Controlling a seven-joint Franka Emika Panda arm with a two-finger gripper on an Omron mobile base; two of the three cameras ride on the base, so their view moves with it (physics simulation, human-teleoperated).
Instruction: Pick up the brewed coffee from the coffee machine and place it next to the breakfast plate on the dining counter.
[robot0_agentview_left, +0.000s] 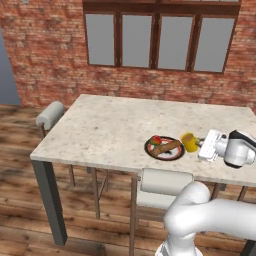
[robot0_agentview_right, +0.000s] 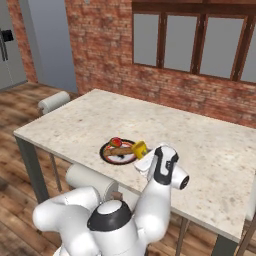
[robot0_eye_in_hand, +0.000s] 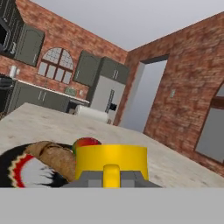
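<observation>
The arm is being held low and stretched level over the counter, wrist sideways. The yellow mug is being gripped at its handle by the tool, set just beside the breakfast plate, right of it.

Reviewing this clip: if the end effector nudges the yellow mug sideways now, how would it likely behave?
The yellow mug looks rigid and squat, so it would probably slide rather than tip. It sits close beside the breakfast plate, so a push that way would likely knock the plate.
</observation>
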